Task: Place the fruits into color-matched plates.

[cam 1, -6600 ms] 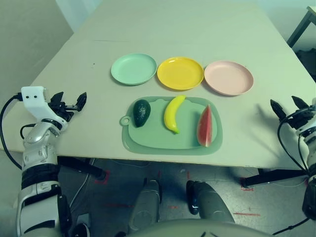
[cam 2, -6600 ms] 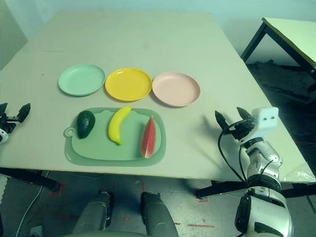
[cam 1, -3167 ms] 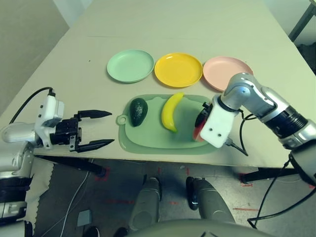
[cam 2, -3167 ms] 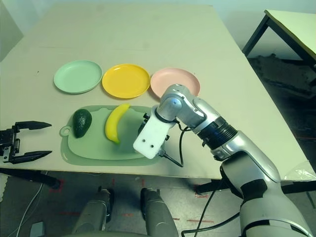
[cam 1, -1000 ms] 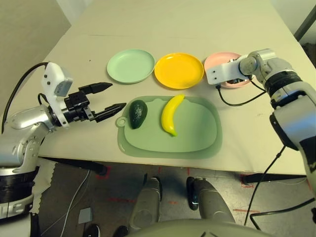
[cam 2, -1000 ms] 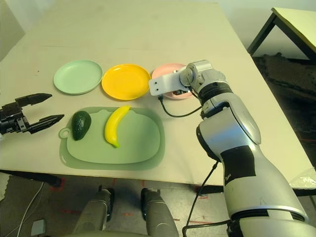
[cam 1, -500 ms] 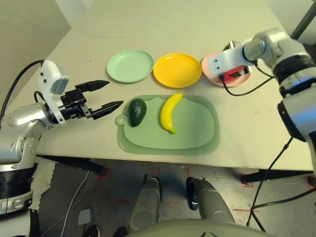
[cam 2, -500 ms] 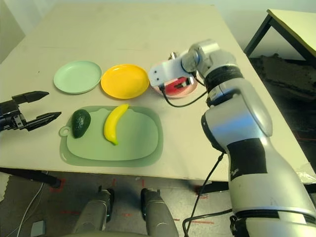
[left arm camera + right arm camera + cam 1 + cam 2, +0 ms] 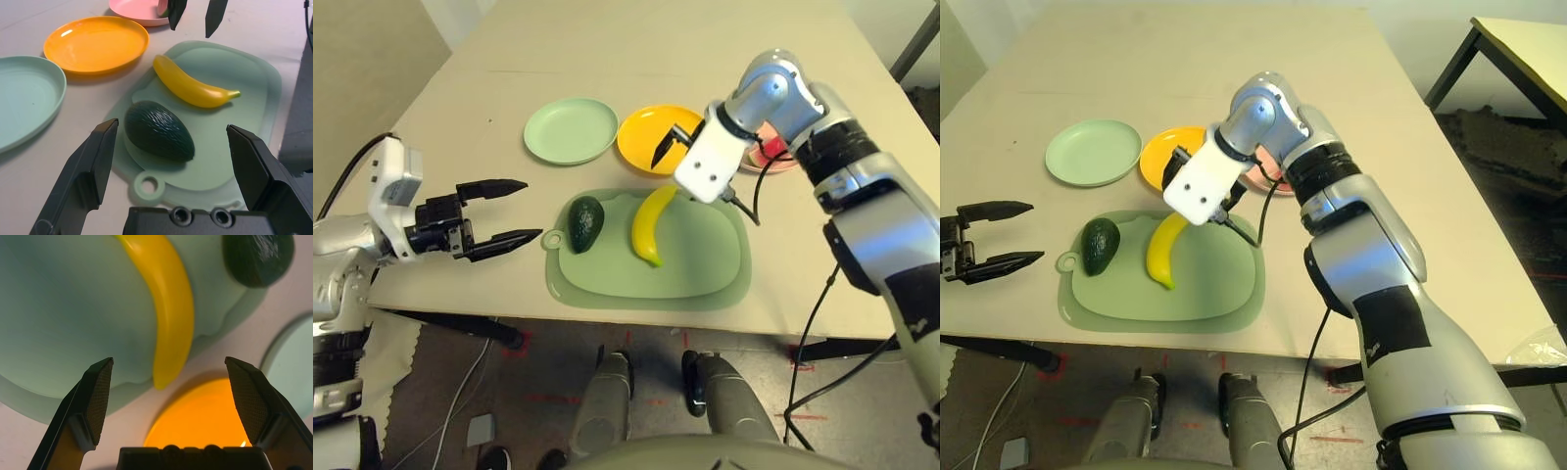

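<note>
The banana (image 9: 650, 223) lies on the green cutting board (image 9: 700, 269), just below and near of the right gripper (image 9: 677, 143), whose two black fingers are spread wide with nothing between them. That gripper hangs above the gap between the board's far edge and the yellow plate (image 9: 641, 130), pointing steeply down, its silver forearm reaching in from the far right across the pink plate (image 9: 781, 163). The avocado (image 9: 586, 221) sits at the left end of the board, just right of the left gripper (image 9: 517, 211). The left gripper is held roughly level above the table's left side, aimed right toward the avocado, fingers wide apart and empty, short of the board's handle ring.

The watermelon wedge (image 9: 164, 10) rests in the pink plate, largely hidden behind the right arm. The yellow plate is bare, as is the mint green plate (image 9: 572, 130) to its left. The three plates stand in a row beyond the board.
</note>
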### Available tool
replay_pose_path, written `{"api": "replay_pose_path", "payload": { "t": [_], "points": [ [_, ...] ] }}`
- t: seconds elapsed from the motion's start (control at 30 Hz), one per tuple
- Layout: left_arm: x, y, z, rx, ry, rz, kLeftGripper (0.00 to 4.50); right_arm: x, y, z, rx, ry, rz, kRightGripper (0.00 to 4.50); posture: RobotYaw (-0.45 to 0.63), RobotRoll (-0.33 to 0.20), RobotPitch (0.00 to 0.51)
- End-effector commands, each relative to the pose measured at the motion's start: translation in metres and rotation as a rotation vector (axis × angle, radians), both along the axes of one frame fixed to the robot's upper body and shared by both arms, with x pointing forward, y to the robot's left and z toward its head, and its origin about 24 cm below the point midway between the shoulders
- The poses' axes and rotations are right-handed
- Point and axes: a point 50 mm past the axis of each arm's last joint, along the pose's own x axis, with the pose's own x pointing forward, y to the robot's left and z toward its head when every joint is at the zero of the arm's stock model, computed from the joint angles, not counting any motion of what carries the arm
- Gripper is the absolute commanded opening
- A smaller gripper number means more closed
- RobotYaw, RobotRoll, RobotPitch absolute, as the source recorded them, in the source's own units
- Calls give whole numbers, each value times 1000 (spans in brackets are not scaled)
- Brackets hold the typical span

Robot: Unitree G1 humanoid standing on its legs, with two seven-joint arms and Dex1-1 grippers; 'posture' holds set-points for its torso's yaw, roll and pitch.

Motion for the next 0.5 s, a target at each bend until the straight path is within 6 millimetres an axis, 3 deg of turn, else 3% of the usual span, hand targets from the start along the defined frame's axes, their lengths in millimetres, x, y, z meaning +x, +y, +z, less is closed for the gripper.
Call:
{"api": "replay_pose_path", "payload": {
  "t": [0.03, 0.5],
  "points": [
    [-9, -1, 5, 22, -3, -22, 4500, -5, 11, -8, -40, 12, 49, 4474, 133, 0, 236],
    [-14, -4, 3, 54, -1, -45, 4500, -2, 40, -37, -83, 19, 19, 4474, 164, 0, 234]
  ]
}}
